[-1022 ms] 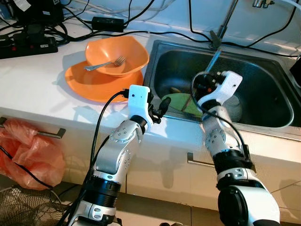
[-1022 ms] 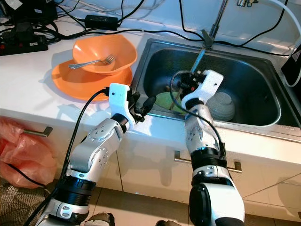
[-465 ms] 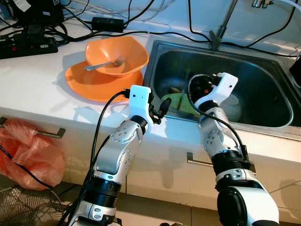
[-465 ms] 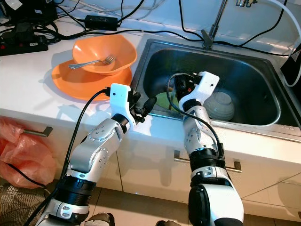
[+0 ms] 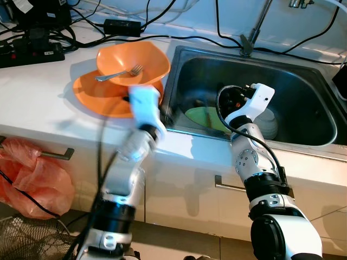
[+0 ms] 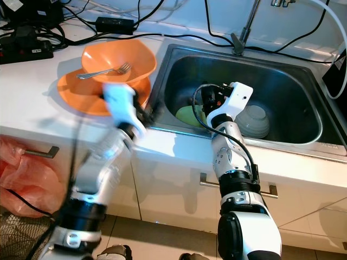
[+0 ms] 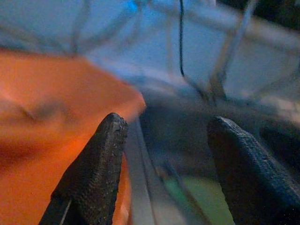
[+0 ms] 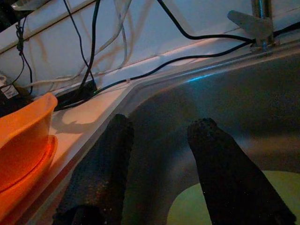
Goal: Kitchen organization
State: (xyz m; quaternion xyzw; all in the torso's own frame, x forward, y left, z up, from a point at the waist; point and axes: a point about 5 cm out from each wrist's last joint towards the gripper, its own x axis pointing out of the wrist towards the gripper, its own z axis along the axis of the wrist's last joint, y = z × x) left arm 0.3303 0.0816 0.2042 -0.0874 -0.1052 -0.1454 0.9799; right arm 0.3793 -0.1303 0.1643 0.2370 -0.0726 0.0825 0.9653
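An orange bowl [image 5: 133, 62] with a metal fork [image 5: 119, 73] in it rests on an orange plate [image 5: 95, 95] on the white counter, left of the steel sink [image 5: 303, 81]. A green plate [image 5: 203, 116] and an upturned grey bowl [image 5: 269, 122] lie in the sink. My left gripper [image 5: 161, 112] is blurred by motion at the sink's left rim beside the orange plate; its wrist view shows it open [image 7: 164, 140] and empty. Above the green plate [image 8: 225, 201], my right gripper [image 5: 232, 98] hangs open in the sink, holding nothing.
A faucet [image 5: 255, 27] stands behind the sink. Black cables and a power strip [image 5: 32, 51] crowd the counter's back left. A red plastic bag [image 5: 32, 179] hangs by the cabinet front, below the drawer handle [image 5: 54, 154].
My left arm has swung left from the counter's front edge toward the orange plate and is blurred. My right gripper has barely moved in the sink.
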